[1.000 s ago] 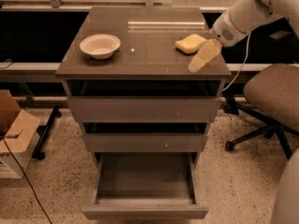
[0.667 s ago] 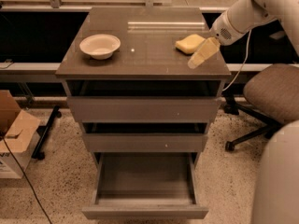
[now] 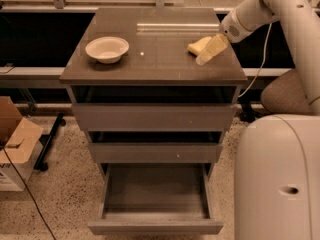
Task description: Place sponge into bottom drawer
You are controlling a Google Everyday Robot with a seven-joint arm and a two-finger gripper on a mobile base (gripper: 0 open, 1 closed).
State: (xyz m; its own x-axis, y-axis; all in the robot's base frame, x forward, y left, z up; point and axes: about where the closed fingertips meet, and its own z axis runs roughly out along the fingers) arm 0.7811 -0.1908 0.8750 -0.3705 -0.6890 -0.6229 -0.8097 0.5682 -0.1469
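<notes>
The pale yellow sponge (image 3: 196,46) lies on the cabinet top near its right edge. My gripper (image 3: 209,51) reaches in from the upper right and is open just above the sponge's right side, low over the cabinet top. Part of the sponge is hidden behind it. The bottom drawer (image 3: 156,223) is pulled out at the foot of the cabinet, and its inside shows nothing in it. The two shallower drawers above it are slightly ajar.
A cream round bowl (image 3: 107,48) stands on the left of the cabinet top (image 3: 150,66). My white arm (image 3: 277,179) fills the lower right, beside the open drawer. A cardboard box (image 3: 12,144) stands on the floor at left. An office chair (image 3: 290,96) is at right.
My arm has come further into view at the lower right. The gripper has shifted slightly up and left beside the sponge. The sponge and the drawers have not moved.
</notes>
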